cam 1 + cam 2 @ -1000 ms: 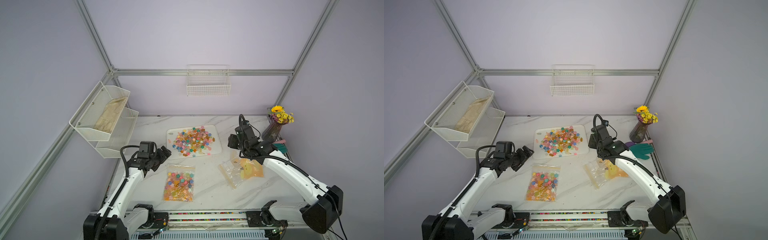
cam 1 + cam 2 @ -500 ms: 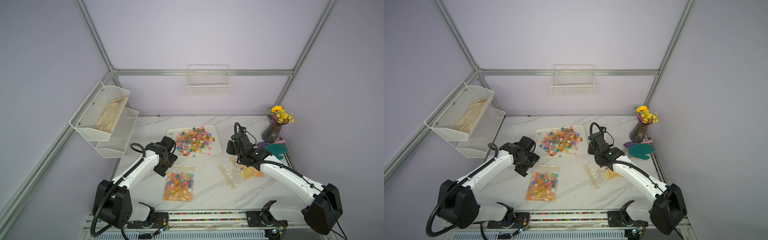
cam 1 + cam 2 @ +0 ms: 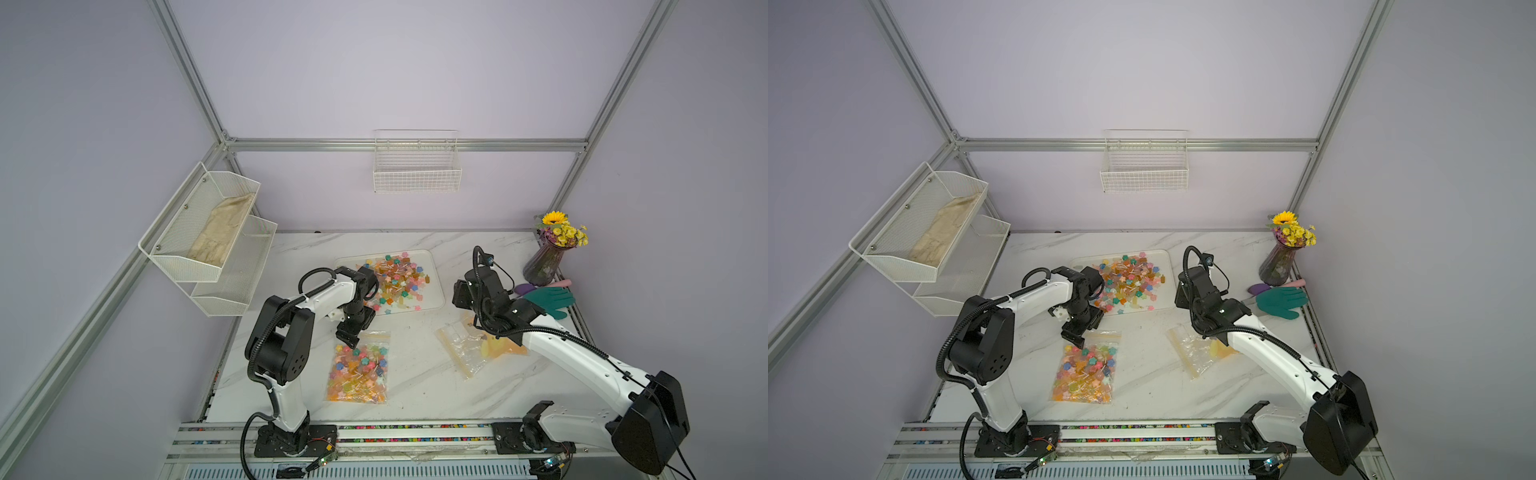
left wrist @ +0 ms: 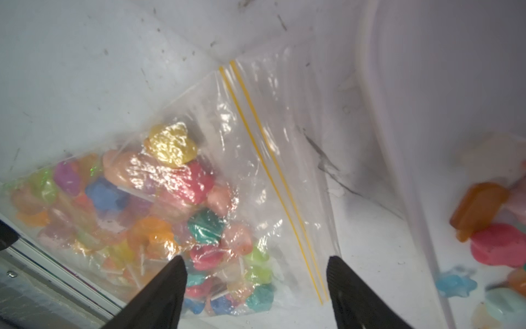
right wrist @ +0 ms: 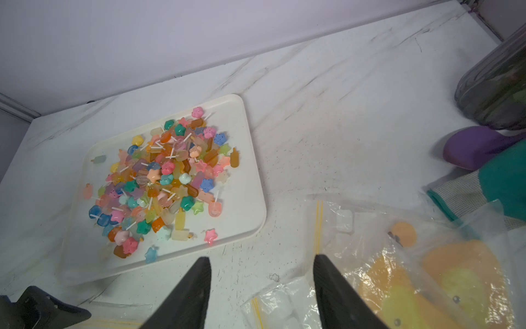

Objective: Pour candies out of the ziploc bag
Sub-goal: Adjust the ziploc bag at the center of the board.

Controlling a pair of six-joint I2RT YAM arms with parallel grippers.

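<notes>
Bag (image 3: 359,368): flat on the table (image 3: 415,399), just in front of the tray (image 3: 432,270), full of candies (image 4: 176,148)
Long axis: tray side to front rail (image 3: 374,428), with the zip (image 4: 270,176) end toward the tray
Left claw (image 4: 254,266): jaws wide apart, holding nothing, poised over the bag's zip-end corner; the zip passes between the tips
Right claw (image 5: 262,266): jaws apart, empty, over bare table between the tray and a second bag (image 5: 370,228); well apart from the candies
Nearer arm: left
Coming move: probably a pinch at the zip end
Unclear: zip sealed or open, cannot tell; left tips hidden under the wrist in both top views
</notes>
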